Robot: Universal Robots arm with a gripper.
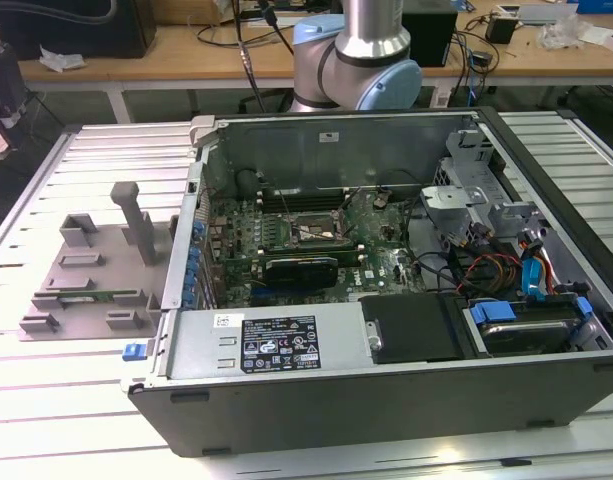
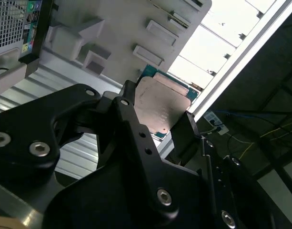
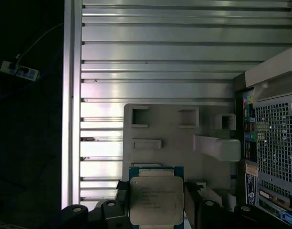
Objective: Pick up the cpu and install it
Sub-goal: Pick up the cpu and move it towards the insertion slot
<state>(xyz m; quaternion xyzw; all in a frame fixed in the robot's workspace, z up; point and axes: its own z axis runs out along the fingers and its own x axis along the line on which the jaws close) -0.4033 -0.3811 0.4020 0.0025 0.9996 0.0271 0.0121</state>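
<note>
Cpu [image 3: 155, 200]: clamped in the claw [image 2: 158, 107], clear of the grey fixture tray [image 3: 169, 129]; pick-up done, seating outstanding, needs square alignment.

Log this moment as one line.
gripper: shut on cpu | cpu: over grey tray's edge | computer case: open

Exterior view overlooks the case [image 1: 386, 390]; both close wrist views share cpu [image 2: 160, 107] [image 3: 155, 200] and tray [image 2: 122, 24] [image 3: 169, 157].

My pincer [image 3: 155, 202] hangs over the tray [image 1: 86, 290] and its upright posts [image 1: 136, 220]. The case wall [image 1: 194, 200] stands between them and the open-topped socket [image 1: 308, 232].
</note>
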